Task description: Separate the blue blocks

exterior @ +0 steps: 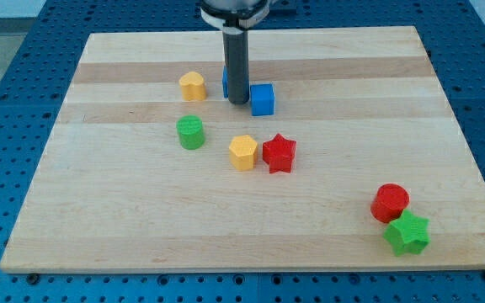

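The arm enters at the upper middle of the frame, only its rounded dark-and-silver end showing. From it the straight dark rod hangs upright, and my tip (pixel 238 102) rests low, just above the frame's centre.

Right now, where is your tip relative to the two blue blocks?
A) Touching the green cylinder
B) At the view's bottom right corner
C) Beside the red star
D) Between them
D: my tip stands between the blue cube on the view's right and the other blue block, mostly hidden behind the rod.
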`<state>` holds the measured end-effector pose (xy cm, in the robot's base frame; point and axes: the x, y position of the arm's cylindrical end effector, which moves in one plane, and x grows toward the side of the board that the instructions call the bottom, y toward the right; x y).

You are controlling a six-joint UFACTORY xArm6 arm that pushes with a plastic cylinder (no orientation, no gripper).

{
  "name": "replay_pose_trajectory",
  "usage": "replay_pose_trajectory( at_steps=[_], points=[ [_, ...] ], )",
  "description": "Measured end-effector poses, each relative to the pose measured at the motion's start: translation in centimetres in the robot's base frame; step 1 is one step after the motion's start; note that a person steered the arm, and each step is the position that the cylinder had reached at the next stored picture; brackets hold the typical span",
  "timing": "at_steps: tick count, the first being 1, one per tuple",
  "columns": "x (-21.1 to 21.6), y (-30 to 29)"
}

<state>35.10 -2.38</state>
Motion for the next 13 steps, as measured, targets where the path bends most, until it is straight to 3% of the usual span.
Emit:
replay_pose_trajectory(
  at_steps=[9, 11, 13],
  points=[
    [-1.1, -1.9],
    [2.9, -0.4],
    [3.0, 3.5]
  ],
)
